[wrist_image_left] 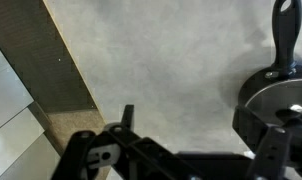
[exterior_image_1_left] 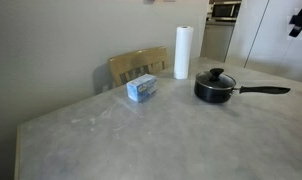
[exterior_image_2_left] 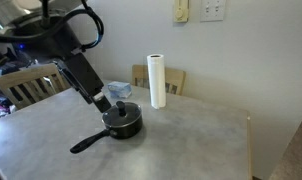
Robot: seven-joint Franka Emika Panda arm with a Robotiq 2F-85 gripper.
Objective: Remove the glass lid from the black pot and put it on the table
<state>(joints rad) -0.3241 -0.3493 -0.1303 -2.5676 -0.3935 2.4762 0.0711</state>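
Observation:
The black pot [exterior_image_1_left: 215, 90] stands on the table [exterior_image_1_left: 141, 140] with its long handle [exterior_image_1_left: 263, 90] lying flat. The glass lid [exterior_image_1_left: 217, 79] sits on the pot, black knob [exterior_image_1_left: 217, 72] on top. In an exterior view the pot [exterior_image_2_left: 122, 124] is below and right of my gripper [exterior_image_2_left: 101, 101], which hangs apart from it. In the wrist view the gripper [wrist_image_left: 191, 122] is open over bare table, with nothing between its fingers. The lid [wrist_image_left: 279, 100] and the pot's handle [wrist_image_left: 284, 35] show at the right edge, beside the right finger [wrist_image_left: 257, 125].
A white paper-towel roll [exterior_image_1_left: 182, 52] stands behind the pot. A blue box [exterior_image_1_left: 142, 88] lies to its side. A wooden chair [exterior_image_1_left: 138, 66] is pushed against the table's far edge, and another chair [exterior_image_2_left: 29, 86] stands behind the arm. The table's edge [wrist_image_left: 66, 85] runs down the wrist view's left.

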